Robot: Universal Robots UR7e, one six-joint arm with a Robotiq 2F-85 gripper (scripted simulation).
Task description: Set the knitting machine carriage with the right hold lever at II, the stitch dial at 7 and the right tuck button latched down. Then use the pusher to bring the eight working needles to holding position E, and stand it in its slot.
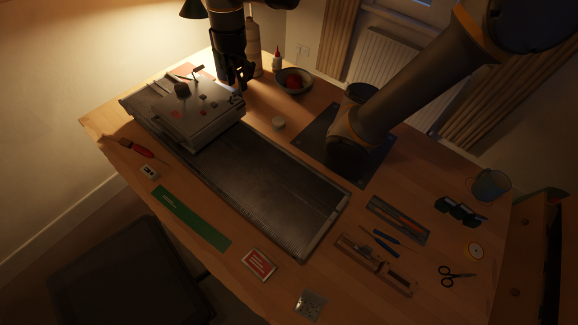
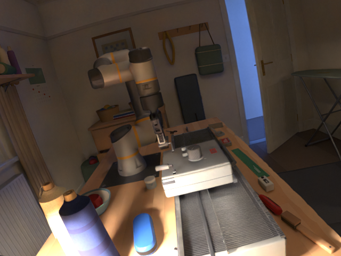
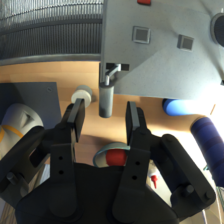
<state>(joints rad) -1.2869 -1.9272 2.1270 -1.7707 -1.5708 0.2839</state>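
The stitch dial (image 3: 218, 29) is cut off at the edge of the wrist camera, though it stands in full on top of the grey carriage (image 1: 198, 111) seen from the side (image 1: 182, 89). The carriage sits at the far end of the needle bed (image 1: 258, 182), and its right hold lever (image 3: 106, 101), a ribbed grey handle, sticks out from the carriage's edge over the table. My gripper (image 3: 104, 111) is open and empty, hanging just off that edge with the lever's tip in front of its fingers. Two square grey buttons (image 3: 141, 34) (image 3: 186, 43) sit on the carriage top. The pusher (image 1: 365, 250) lies on its wooden holder near the bed's other end.
My own arm's base (image 1: 347, 133) stands on a dark plate beside the bed. A bowl with a red ball (image 1: 294, 81), a small white pot (image 1: 278, 122), a yarn cone (image 2: 82, 223) and a blue case (image 2: 143, 232) lie around the carriage end.
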